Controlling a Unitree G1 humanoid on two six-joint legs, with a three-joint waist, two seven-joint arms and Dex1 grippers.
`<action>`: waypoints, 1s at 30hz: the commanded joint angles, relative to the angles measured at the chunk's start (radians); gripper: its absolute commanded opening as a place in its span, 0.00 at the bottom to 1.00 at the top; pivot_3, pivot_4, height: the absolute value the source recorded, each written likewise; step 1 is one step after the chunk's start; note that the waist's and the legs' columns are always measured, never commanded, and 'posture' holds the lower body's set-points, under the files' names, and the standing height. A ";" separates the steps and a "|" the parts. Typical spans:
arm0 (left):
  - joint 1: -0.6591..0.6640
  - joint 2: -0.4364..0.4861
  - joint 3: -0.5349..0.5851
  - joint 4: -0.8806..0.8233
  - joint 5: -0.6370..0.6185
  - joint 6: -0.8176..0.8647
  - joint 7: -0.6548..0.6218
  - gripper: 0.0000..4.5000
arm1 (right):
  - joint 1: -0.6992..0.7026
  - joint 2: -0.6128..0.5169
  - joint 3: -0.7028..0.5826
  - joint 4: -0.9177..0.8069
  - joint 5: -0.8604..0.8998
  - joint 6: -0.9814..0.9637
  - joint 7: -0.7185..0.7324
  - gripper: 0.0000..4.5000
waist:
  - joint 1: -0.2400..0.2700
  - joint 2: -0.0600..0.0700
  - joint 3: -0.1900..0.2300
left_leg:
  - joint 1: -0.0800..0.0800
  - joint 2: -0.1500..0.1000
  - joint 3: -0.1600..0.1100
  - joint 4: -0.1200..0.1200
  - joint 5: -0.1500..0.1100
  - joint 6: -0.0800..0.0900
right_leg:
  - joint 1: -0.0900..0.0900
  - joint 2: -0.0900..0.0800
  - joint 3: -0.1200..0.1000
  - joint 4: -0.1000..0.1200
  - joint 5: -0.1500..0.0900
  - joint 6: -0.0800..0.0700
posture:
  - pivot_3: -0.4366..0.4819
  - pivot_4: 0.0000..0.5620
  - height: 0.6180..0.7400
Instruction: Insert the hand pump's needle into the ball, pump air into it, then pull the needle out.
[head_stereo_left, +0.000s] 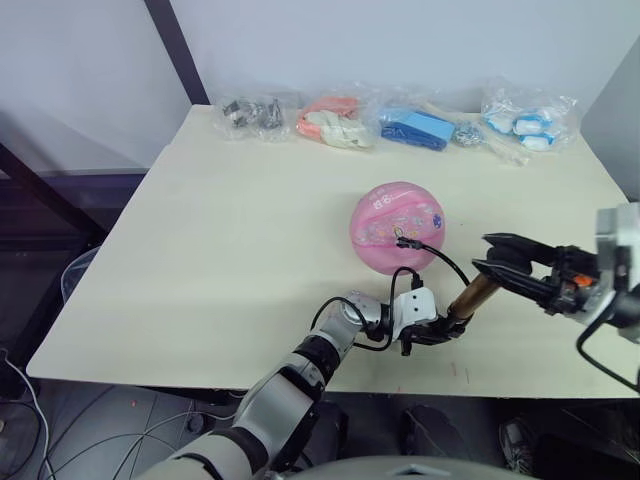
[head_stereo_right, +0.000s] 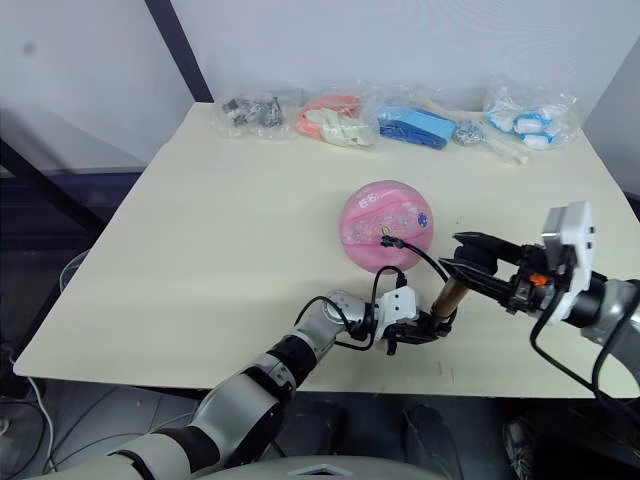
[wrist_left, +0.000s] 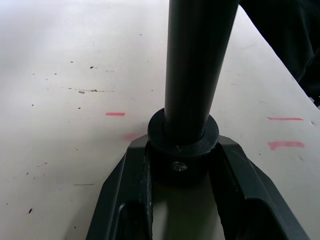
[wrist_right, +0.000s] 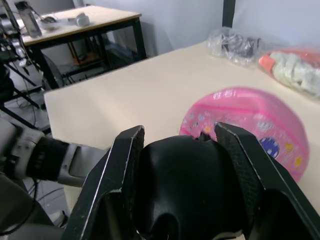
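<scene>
I see the ball (head_stereo_left: 397, 226) on the table (head_stereo_left: 220, 260) with the needle (head_stereo_left: 401, 241) in its valve. Just beside the ball, my left gripper (head_stereo_left: 432, 332) clamps the pump (head_stereo_left: 468, 301) base, and my right gripper (head_stereo_left: 492, 252) grasps the handle (wrist_right: 187, 192).

Table (head_stereo_left: 200, 260) with ball (head_stereo_left: 396, 226), bags (head_stereo_left: 420, 125)

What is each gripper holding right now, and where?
Left gripper clamps the hand pump at its base cap; right gripper grips its T-handle.
</scene>
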 joint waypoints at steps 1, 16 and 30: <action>0.039 0.021 -0.023 0.081 0.042 0.055 0.004 0.24 | 0.054 0.050 0.133 0.065 -0.160 -0.051 -0.013 0.39 | 0.000 -0.001 -0.001 | 0.000 0.000 0.000 0.000 0.000 0.000 | 0.000 0.000 0.000 0.000 0.000 0.000 | 0.48 0.27 1.00; 0.028 0.025 -0.018 0.094 0.042 0.055 0.005 0.24 | -0.021 0.031 -0.022 0.013 0.015 -0.020 0.021 0.39 | 0.000 0.003 0.000 | 0.000 0.000 0.000 0.000 0.000 0.000 | 0.000 0.000 0.001 0.000 0.002 -0.004 | 0.48 0.27 1.00; 0.020 0.021 -0.018 0.105 0.039 0.051 0.002 0.24 | -0.194 -0.229 -0.406 0.080 0.469 0.197 -0.007 0.39 | 0.004 0.006 0.009 | -0.005 -0.001 0.000 0.001 0.000 0.000 | -0.002 -0.002 0.000 0.000 0.002 -0.004 | 0.48 0.27 1.00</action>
